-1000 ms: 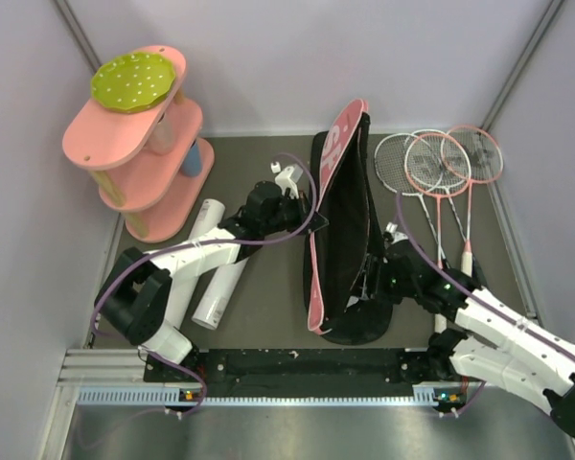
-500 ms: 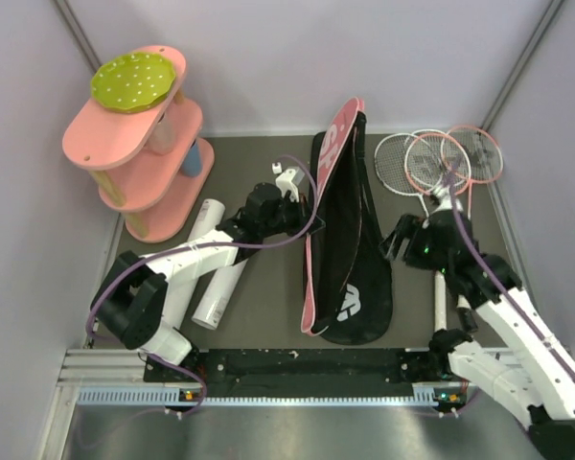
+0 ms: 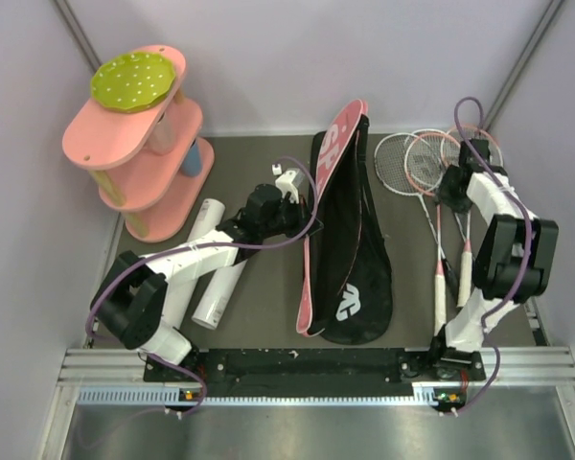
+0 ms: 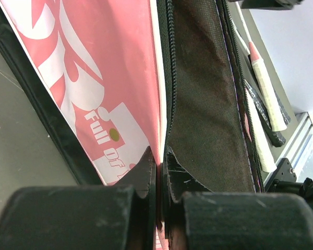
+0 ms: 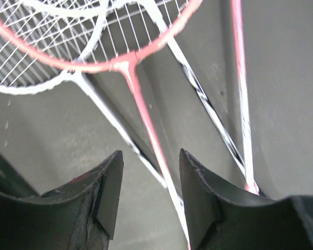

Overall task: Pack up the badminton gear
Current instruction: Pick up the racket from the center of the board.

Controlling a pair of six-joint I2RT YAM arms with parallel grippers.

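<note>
Bag point(image 4: 208, 104) edge pinched in left hand point(image 4: 159, 159), right hand point(image 5: 150, 156) spread above rackets point(image 5: 126, 66)

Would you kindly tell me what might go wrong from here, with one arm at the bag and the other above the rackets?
1. The right end effector is open over one pink shaft, but the rackets overlap and other shafts lie close by. Closing may catch two or drag the neighbours.
2. The left end effector pinches only the thin edge of the bag. The edge may slip out, and the opening may then fall shut.
</note>
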